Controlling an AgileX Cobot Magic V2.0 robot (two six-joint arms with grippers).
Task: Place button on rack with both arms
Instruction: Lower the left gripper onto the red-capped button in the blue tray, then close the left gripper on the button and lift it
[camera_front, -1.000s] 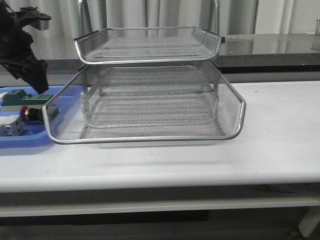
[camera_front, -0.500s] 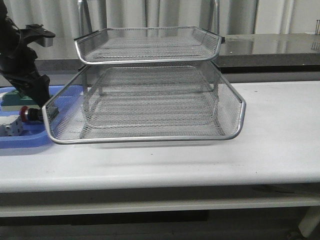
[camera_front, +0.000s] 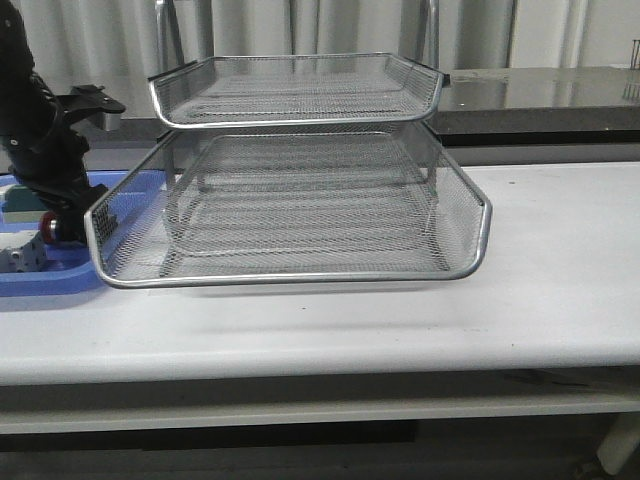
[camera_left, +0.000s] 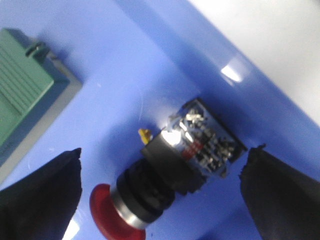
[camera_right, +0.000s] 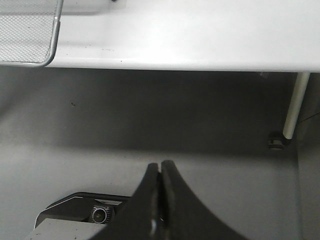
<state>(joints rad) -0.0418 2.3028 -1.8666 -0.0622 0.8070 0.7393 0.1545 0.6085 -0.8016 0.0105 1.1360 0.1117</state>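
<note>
Button (camera_left: 165, 185) lies on its side in blue tray (camera_left: 150, 60), red cap, black body, terminal block; no readable writing. Left gripper (camera_left: 162, 190) is spread wide, fingers (camera_left: 42, 185) straddling button, not touching. Green block (camera_left: 22, 95) nearby. Right gripper (camera_right: 160, 200) pressed closed, empty, high above table (camera_right: 200, 35) level. Rack (camera_front: 300, 200) stands beside tray, left arm (camera_front: 40, 140) bent down over tray.

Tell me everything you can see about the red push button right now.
The button lies on its side on the floor of the blue tray. It has a red mushroom cap, a silver collar, a black body and a rear block with metal terminals showing. The left gripper straddles it with fingers open on either side, not touching it. A green block lies apart from it. In the front view the arm mostly hides it.
</note>
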